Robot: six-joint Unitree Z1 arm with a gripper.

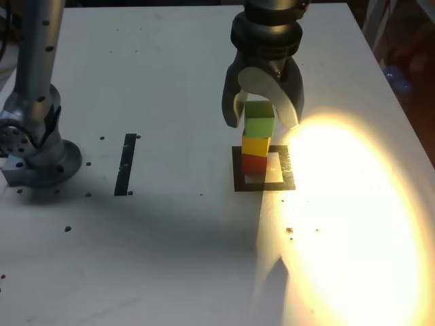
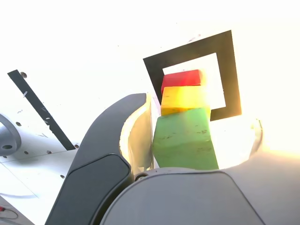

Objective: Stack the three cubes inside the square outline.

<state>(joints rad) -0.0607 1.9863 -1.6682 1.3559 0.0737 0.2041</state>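
We see all three cubes in one column: red cube (image 1: 255,164) on the table (image 1: 170,224) inside the square outline (image 1: 239,178), yellow cube (image 1: 256,145) on it, green cube (image 1: 259,121) on top, turned slightly askew. Our gripper (image 1: 262,112) hangs over the stack, jaws parted and straddling the green cube; in the wrist view a gap shows beside the cube, so nothing is clamped. A black tape strip (image 1: 126,164) lies well apart, toward the exterior view's left.
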